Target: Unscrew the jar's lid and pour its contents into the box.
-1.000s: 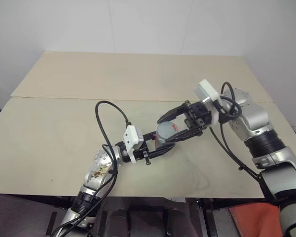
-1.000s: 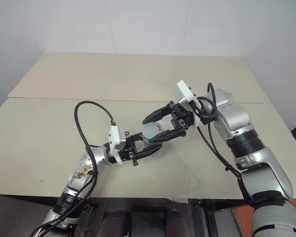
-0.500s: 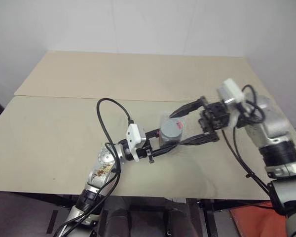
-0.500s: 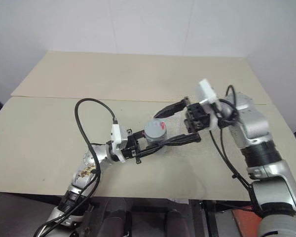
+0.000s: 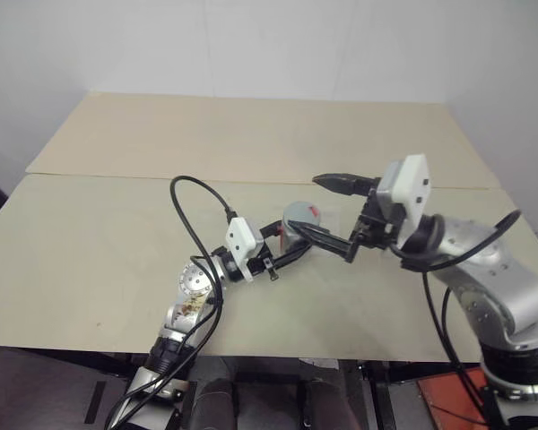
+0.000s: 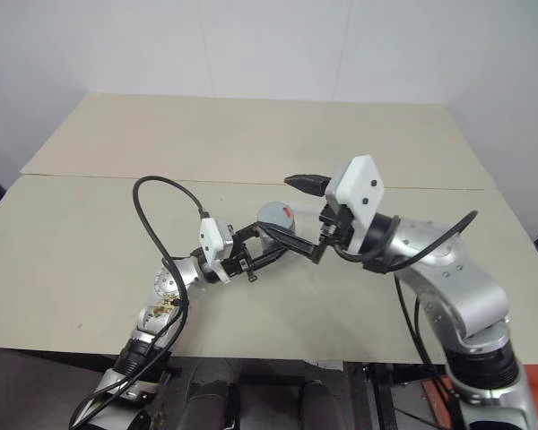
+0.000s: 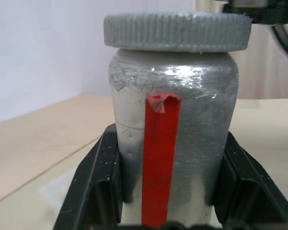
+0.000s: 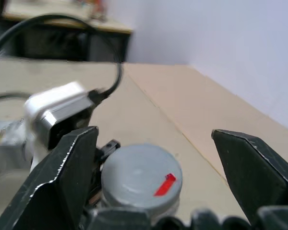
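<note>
Black fingers (image 7: 103,182) clamp jar (image 7: 173,143).

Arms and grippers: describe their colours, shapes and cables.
Both arms are silver-grey metal segments with black joints. Each ends in a gripper of two black tapering fingers, left gripper, right gripper, with a white boxy camera module at the wrist. Black cables loop loosely beside both arms.

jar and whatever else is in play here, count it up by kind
jars: 1, the grey jar with a red stripe, held in the left gripper
lids: 1, the grey lid on the jar
grippers: 2, the other being the right gripper, open
tables: 1
total: 5
</note>
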You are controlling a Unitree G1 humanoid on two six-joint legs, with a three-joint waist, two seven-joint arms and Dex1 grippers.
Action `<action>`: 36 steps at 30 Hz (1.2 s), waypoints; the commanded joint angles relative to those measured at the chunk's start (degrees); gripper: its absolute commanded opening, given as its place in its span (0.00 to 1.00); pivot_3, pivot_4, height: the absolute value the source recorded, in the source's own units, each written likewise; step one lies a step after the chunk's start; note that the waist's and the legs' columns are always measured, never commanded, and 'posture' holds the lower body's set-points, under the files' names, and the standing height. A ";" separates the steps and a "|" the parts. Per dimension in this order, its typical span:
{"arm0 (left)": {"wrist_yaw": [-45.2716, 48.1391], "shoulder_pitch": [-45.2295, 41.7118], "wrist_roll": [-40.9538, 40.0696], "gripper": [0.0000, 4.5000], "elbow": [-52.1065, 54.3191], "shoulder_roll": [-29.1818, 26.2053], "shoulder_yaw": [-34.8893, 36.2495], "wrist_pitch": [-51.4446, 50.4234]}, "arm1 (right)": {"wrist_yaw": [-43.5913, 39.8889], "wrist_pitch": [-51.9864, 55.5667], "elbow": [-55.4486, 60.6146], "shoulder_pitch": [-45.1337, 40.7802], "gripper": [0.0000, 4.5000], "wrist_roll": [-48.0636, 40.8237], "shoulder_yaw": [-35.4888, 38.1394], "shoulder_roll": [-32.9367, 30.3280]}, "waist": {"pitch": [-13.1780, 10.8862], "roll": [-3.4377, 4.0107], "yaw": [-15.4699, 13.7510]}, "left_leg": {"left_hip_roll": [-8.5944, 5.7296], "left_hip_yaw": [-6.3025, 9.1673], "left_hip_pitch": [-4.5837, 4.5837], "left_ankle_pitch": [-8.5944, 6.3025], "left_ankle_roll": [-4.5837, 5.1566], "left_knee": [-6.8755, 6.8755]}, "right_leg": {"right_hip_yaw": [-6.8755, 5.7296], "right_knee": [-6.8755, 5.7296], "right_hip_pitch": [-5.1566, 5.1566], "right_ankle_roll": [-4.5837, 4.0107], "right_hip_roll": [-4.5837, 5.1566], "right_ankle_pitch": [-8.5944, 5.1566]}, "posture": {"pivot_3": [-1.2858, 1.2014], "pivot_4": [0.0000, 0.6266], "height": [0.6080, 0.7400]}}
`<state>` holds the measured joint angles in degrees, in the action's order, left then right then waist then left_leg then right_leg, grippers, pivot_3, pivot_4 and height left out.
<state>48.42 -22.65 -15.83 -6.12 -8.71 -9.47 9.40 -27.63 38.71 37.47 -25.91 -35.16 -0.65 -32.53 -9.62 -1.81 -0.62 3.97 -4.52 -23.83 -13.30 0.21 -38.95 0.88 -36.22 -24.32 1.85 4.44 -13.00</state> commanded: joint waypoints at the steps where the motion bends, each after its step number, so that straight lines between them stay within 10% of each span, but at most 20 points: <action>1: 0.20 -1.47 -0.05 0.43 0.14 0.41 -0.01 1.68 | 5.33 2.15 4.31 0.64 0.98 1.76 -1.47 2.05 | 0.00 0.00 0.03 | 0.00 0.00 0.00 0.00 0.00 0.01 | 0.00 0.02 0.00 0.00 0.00 0.00 | 0.52 0.24 1.00; 14: 0.22 -0.47 -0.76 0.43 1.81 0.08 -0.26 1.23 | 7.72 1.19 1.12 0.03 0.98 11.01 -7.42 5.49 | 0.00 0.00 0.13 | 0.00 0.01 0.00 0.00 0.01 0.00 | -0.01 0.03 0.01 0.00 -0.01 0.00 | 0.52 0.24 1.00; 36: 1.34 0.67 -5.33 0.43 1.95 -0.95 2.41 -0.11 | -0.14 -0.87 0.45 4.03 0.98 8.04 3.11 0.44 | 0.00 0.00 0.14 | 0.00 0.01 0.00 0.00 0.01 0.01 | -0.01 0.03 0.01 0.00 -0.01 0.00 | 0.52 0.24 1.00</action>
<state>49.00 -21.84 -19.80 -5.56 -9.49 -8.31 8.27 -28.13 39.57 37.67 -21.74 -27.83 -2.62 -30.76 -9.61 -1.80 -0.48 3.97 -4.51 -23.83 -13.30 0.22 -38.94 0.87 -36.18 -24.30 1.85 4.43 -13.00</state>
